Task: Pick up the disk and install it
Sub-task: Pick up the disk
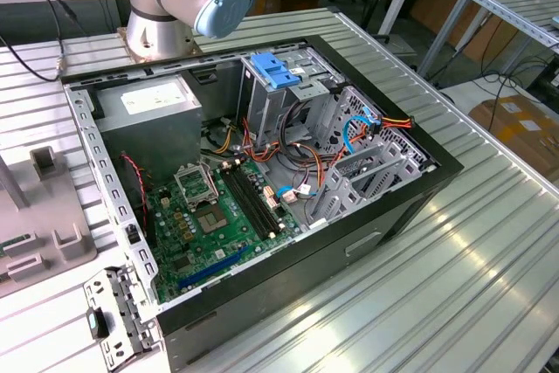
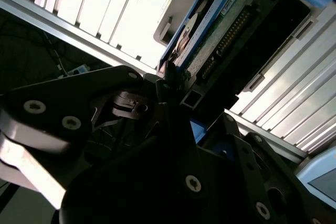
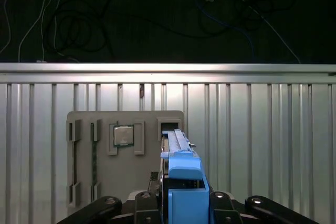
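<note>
Blue plastic carrier frame around a rectangular dark metal hard drive: the disk (image 3: 184,182), clamped edge-on in the black two-fingered end effector (image 3: 184,201). Held over the flat grey fixture plate (image 3: 126,118) near one edge of the ribbed metal counter (image 3: 262,129), not yet at the open black computer case (image 1: 410,207).

Apparently gripped on the plastic frame rather than on metal, so liable to flex, twist or slip during a quick swing. Far end possibly inside the plate's dark slot, unclear; could snag there on a sideways move.

At the case, likely trouble from the orange and red cables (image 1: 301,159) bunched beside the grey metal drive cage (image 1: 262,111), and from the light-blue plastic bracket (image 1: 272,70) on top of it: could catch or jam on a tilted entry.
</note>
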{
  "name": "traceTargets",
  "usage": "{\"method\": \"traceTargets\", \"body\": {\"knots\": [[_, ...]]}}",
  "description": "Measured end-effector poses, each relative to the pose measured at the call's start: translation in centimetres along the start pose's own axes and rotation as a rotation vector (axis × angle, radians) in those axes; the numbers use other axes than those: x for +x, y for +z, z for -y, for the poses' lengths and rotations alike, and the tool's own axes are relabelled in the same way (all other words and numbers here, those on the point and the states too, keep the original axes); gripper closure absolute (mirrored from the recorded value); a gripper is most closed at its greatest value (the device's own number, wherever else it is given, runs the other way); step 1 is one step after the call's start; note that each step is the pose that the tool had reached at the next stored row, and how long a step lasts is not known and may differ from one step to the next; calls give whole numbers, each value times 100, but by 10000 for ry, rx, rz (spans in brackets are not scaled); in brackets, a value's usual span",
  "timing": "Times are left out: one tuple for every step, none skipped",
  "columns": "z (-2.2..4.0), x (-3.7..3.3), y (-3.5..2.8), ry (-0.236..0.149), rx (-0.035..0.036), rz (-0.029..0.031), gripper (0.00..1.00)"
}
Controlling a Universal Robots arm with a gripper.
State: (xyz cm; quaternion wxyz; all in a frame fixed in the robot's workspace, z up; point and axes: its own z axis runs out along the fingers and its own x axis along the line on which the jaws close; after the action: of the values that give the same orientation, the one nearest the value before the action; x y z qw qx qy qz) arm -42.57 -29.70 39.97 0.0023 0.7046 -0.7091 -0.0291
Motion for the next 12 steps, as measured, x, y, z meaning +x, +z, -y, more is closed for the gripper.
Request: {"method": "traceTargets", "body": {"knots": [[0, 0, -7, 0, 0, 0, 63], [0, 0, -12, 0, 0, 0, 63], [0, -1, -16, 0, 0, 0, 63], [-1, -1, -21, 0, 0, 0, 63], [-1, -1, -30, 0, 0, -1, 63], [-1, -2, -41, 0, 0, 0, 63], [-2, -2, -50, 0, 1, 0, 63], [-2, -2, -58, -1, 0, 0, 63], [-3, -2, -64, 0, 0, 0, 63], [-3, -3, -73, 0, 0, 0, 63], [-3, -3, -80, 0, 1, 0, 63], [-4, -3, -86, 0, 0, 0, 63]]}}
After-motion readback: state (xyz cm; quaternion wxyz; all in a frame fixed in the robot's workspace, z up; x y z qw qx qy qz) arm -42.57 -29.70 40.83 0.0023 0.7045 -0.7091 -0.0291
